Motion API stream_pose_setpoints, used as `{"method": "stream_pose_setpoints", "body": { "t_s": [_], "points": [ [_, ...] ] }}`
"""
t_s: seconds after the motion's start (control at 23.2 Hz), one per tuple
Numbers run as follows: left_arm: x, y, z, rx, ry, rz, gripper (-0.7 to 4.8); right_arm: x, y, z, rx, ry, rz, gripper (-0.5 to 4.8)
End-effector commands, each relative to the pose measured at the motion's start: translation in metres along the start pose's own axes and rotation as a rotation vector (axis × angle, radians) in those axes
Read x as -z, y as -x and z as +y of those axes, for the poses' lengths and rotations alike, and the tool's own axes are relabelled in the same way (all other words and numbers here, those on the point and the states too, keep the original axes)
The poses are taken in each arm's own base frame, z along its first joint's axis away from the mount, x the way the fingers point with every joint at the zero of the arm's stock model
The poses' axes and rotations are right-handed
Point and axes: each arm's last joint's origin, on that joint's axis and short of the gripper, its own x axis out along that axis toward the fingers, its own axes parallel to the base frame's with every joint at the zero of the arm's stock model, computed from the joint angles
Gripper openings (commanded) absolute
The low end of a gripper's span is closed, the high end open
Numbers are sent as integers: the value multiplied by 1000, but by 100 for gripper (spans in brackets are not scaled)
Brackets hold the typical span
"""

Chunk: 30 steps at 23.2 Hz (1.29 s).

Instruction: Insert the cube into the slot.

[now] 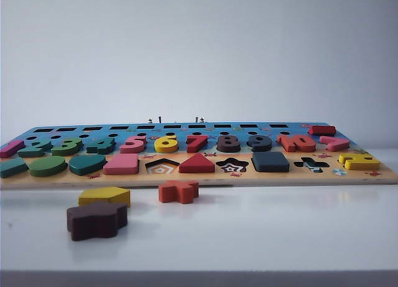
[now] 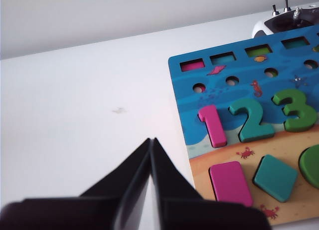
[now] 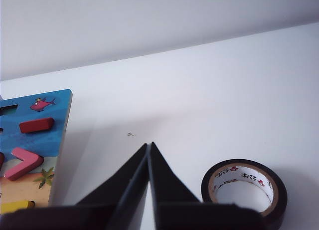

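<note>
Now both fingers [image 2: 150, 140] [image 3: 149, 144] pressed together, empty.

A puzzle board [image 1: 199, 178] lies on a table [image 1: 280, 231]. The cube [image 1: 270, 161] sits in its slot in the board's front row. Three loose pieces [image 1: 96, 220] lie on the table before the board's left half.

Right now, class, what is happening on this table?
Nothing is being handled. The dark navy cube already sits in its slot on the puzzle board. The left hand is shut and empty over bare table beside the board's number end; the right hand is shut and empty off the other end, near a tape roll. Three loose pieces lie in front.
</note>
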Motion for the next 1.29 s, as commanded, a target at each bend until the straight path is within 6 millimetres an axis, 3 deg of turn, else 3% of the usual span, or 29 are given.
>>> {"method": "stream_pose_setpoints", "body": {
  "t_s": [0.04, 0.26, 1.29],
  "points": [
    [-2, 0, 1, -8, 1, -9, 17, -1, 0, 0, -12, 66, -15, -8],
    [-2, 0, 1, -7, 1, -9, 17, -2, 0, 2, -55, 144, -16, -9],
    [-4, 0, 1, -2, 40, -28, 17, 1, 0, 2, -54, 144, 15, -4]
  ]
}}
